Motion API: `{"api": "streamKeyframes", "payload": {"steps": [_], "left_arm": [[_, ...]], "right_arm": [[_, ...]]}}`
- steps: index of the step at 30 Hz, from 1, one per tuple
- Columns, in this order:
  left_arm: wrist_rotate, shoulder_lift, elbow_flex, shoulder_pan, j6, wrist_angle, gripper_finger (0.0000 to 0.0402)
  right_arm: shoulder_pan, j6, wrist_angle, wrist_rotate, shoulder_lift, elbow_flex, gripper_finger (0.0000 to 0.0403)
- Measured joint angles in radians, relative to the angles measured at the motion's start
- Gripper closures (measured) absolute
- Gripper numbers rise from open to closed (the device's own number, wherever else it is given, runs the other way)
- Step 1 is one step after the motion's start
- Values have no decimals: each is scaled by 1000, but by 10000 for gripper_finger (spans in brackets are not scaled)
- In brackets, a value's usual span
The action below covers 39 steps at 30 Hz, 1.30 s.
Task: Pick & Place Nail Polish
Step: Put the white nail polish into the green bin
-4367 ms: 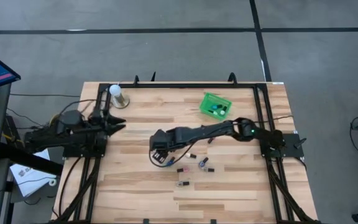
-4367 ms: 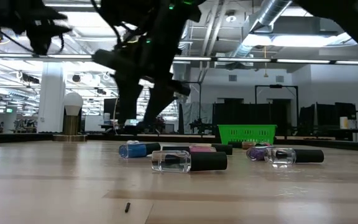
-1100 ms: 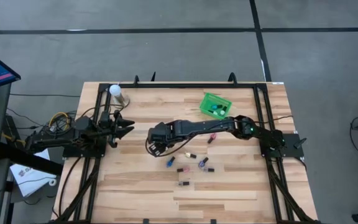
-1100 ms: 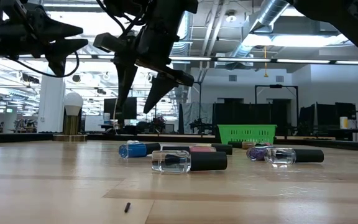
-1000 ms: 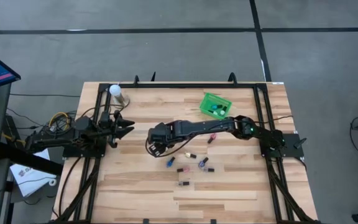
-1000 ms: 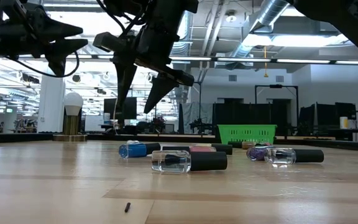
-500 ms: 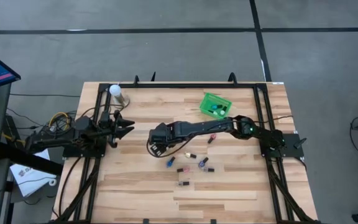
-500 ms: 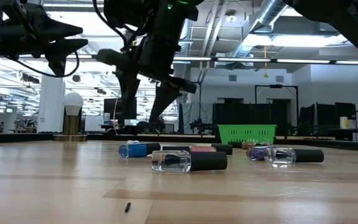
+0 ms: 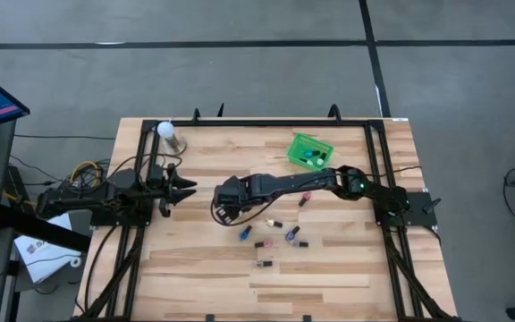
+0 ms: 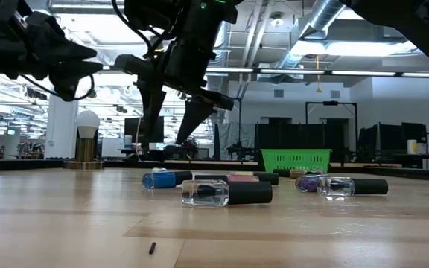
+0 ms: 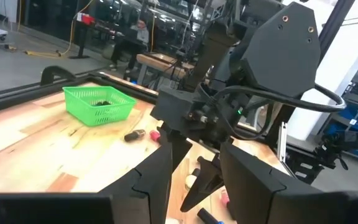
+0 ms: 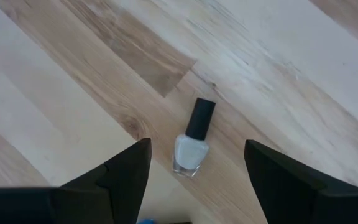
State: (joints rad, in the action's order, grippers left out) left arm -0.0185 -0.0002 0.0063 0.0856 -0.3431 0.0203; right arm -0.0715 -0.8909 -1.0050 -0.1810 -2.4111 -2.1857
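Since a moment ago, the left gripper (image 9: 189,190) has slid a little toward the middle of the counter (image 9: 347,268), and the right gripper (image 9: 221,213) has stayed at about the same height. That right gripper is spread wide and holds nothing, right above a pale bottle (image 12: 190,148) lying flat on the wood. The left gripper, at the left of the high view, is partly open and empty, while more bottles (image 9: 286,235) lie just below the middle and a few sit in the green basket (image 9: 298,142) at the upper right.
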Motion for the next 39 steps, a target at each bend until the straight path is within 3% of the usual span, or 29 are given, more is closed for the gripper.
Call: {"api": "streamKeyframes", "payload": {"steps": [30, 34, 39], "left_arm": [[0, 0, 0, 0, 2, -4, 270], [0, 0, 0, 0, 1, -4, 270], [1, 0, 0, 1, 2, -4, 270]], "right_arm": [[-43, 1, 9, 13, -123, -5, 157], [-41, -2, -1, 4, -124, -5, 192], [-32, 1, -12, 27, -125, -3, 269]]}}
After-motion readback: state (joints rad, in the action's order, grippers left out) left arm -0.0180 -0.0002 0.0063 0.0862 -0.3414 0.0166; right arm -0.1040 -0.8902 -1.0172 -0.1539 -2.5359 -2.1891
